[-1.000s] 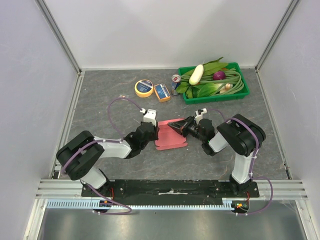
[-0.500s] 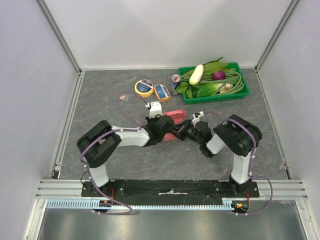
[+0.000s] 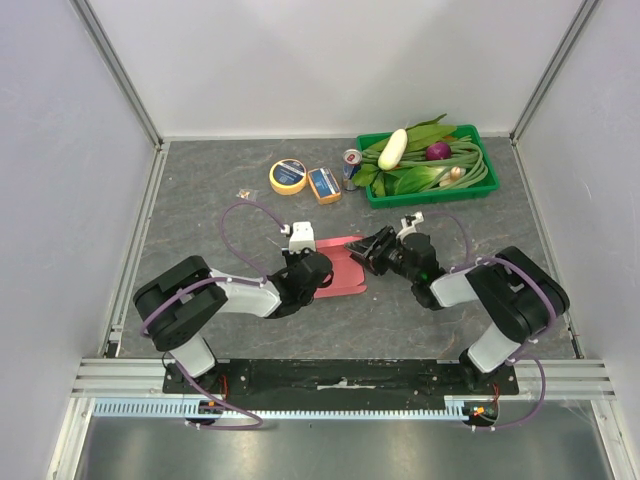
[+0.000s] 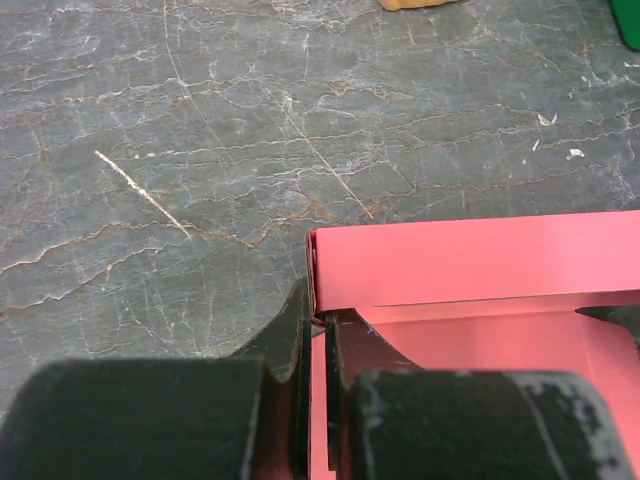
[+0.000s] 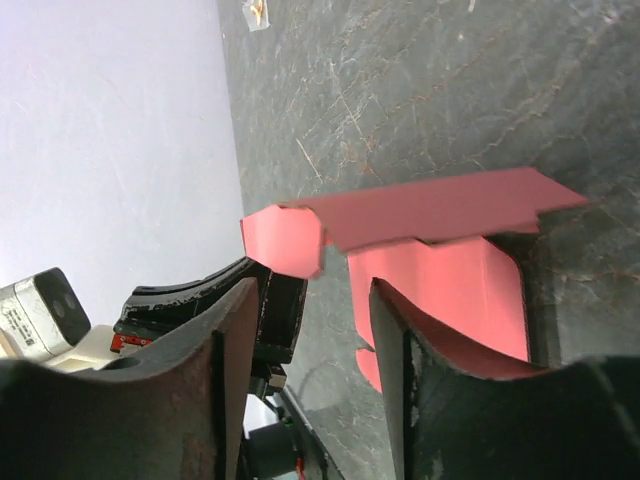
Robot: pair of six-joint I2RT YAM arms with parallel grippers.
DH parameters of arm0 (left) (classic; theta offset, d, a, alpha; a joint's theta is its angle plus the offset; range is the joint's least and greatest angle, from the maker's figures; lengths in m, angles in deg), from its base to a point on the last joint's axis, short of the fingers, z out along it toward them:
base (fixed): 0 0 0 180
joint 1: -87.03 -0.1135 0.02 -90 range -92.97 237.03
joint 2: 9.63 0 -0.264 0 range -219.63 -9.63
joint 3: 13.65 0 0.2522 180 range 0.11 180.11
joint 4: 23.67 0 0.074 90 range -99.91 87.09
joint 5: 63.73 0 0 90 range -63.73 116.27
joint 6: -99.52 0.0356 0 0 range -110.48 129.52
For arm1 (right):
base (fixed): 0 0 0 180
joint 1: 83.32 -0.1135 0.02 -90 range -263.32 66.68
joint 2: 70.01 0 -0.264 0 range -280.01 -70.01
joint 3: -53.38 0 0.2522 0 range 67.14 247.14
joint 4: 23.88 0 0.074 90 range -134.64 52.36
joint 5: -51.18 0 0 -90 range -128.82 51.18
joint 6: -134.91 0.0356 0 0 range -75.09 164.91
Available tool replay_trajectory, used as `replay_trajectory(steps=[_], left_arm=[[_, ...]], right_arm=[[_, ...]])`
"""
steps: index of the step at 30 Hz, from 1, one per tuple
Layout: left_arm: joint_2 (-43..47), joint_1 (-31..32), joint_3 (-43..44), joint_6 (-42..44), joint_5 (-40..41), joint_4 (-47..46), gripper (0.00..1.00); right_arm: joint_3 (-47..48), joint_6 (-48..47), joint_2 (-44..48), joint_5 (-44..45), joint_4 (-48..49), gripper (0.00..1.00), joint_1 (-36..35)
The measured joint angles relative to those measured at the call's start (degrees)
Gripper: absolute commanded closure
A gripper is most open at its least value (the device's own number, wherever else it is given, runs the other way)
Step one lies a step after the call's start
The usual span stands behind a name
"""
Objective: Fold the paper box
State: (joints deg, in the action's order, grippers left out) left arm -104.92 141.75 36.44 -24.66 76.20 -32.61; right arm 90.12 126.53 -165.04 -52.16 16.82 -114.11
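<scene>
Paper box (image 3: 345, 275) lay on the table (image 3: 200, 215) between the arms. We saw one long wall raised and the rest flat, so we judged folding barely begun. Left gripper (image 4: 318, 335) pinched that wall's corner. Right gripper (image 5: 318, 300) stood parted, holding nothing.

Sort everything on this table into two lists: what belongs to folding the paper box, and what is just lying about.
Belongs to the job:
paper box
left gripper, shut on the box's raised wall
right gripper, open beside a flap

Just lying about:
tape roll
small blue-and-orange box
drink can
green tray of vegetables
</scene>
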Motion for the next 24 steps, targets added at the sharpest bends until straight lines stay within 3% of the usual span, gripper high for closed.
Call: replay_trajectory(steps=[5, 8, 15, 24], left_arm=[[0.5, 0.0, -0.8, 1.2, -1.5, -1.1, 0.98], [0.6, 0.0, -0.6, 1.2, -1.7, -0.7, 0.98], [0.6, 0.0, -0.1, 1.2, -2.0, 0.4, 0.98], [0.6, 0.6, 0.4, 1.2, -1.6, 1.6, 0.98]], right_arm=[[3.6, -3.7, 1.6, -0.3, -6.2, 0.4, 0.0], [4.7, -3.6, 1.1, -0.4, -6.6, 0.44, -0.1], [6.8, 0.5, -4.0, 0.2, -4.5, 0.66, -1.4], [8.0, 3.4, -4.8, 3.8, -3.6, 0.69, -3.6]])
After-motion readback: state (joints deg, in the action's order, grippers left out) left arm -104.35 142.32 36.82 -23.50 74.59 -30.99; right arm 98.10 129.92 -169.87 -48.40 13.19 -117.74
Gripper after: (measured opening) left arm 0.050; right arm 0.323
